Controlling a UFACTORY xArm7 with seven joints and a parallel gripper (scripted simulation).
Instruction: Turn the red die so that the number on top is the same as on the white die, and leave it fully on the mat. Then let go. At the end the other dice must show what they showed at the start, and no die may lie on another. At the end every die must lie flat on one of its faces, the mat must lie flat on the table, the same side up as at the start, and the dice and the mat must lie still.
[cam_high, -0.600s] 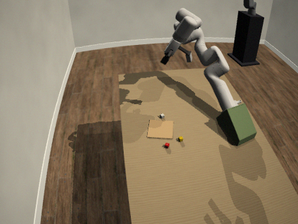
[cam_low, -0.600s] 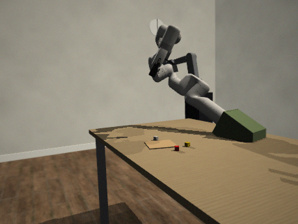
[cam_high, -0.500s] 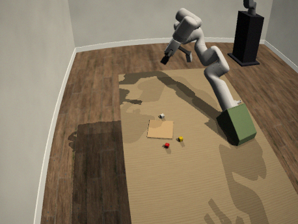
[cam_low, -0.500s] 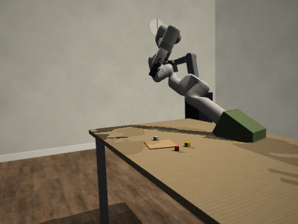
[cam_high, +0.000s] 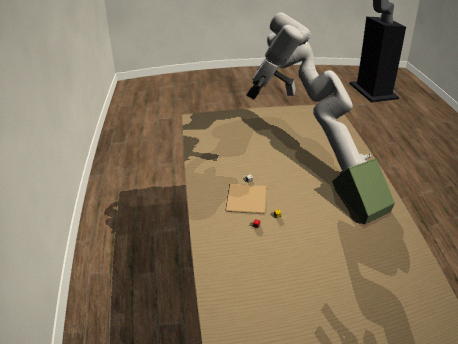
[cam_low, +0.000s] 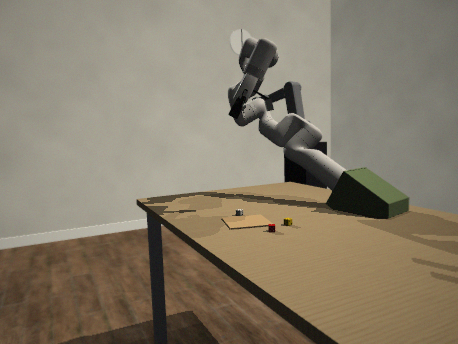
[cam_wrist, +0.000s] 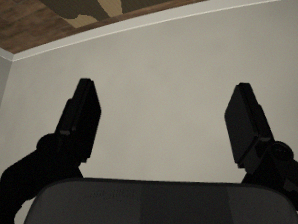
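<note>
A small red die (cam_high: 256, 223) (cam_low: 271, 227) lies on the table just off the near corner of the tan mat (cam_high: 246, 198) (cam_low: 247, 221), not on it. A white die (cam_high: 249, 177) (cam_low: 239, 212) lies just past the mat's far edge. A yellow die (cam_high: 278, 213) (cam_low: 288, 221) lies on the table right of the mat, close to the red die. The numbers on the dice are too small to read. My gripper (cam_high: 271, 91) (cam_wrist: 163, 96) is open and empty. It hangs high in the air beyond the far end of the table, pointing at the wall, far from the dice.
The wooden table (cam_high: 300, 280) (cam_low: 350, 260) carries the arm's green base (cam_high: 367, 192) (cam_low: 370, 192) at its right side. A black pedestal (cam_high: 380, 55) stands on the floor at the back right. The table's left edge drops to the floor.
</note>
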